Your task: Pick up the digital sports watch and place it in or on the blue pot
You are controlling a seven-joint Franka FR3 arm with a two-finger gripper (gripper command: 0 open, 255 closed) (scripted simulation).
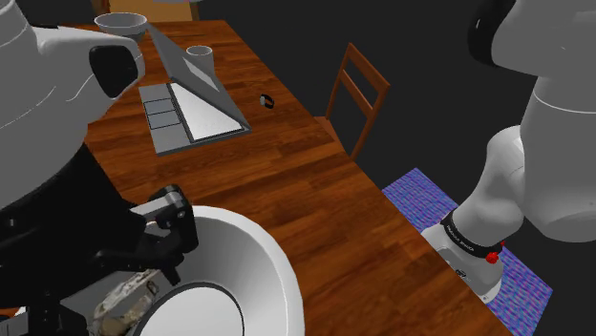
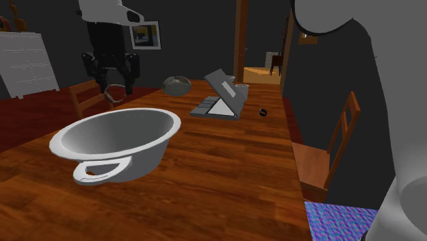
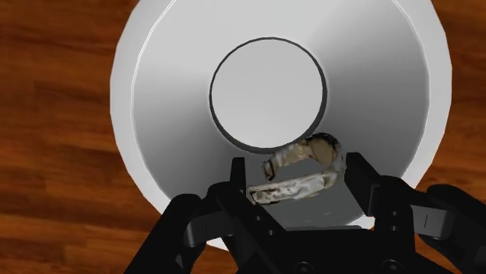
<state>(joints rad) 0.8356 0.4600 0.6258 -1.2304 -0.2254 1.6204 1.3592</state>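
Observation:
The watch (image 3: 300,173), pale beige with a curled strap, is clasped between my black gripper's (image 3: 296,177) fingers, which are shut on it. It hangs above the pot (image 3: 179,47), a wide bowl-shaped vessel drawn white-grey, over the inner wall near the rim rather than the flat bottom. In the shoulder view the gripper (image 1: 134,291) and watch (image 1: 124,301) are at the lower left, over the pot's (image 1: 258,277) rim. In the second exterior view the gripper (image 2: 113,82) hovers behind the pot (image 2: 116,140) with the watch strap (image 2: 116,94) dangling below it. The pot has a loop handle.
The wooden table (image 1: 315,191) also carries an open grey laptop-like thing (image 1: 186,110), a grey cup (image 1: 200,59), a grey bowl (image 1: 121,24) and a small dark object (image 1: 267,100). A wooden chair (image 1: 355,91) stands beside the table, above a blue-purple rug (image 1: 420,196).

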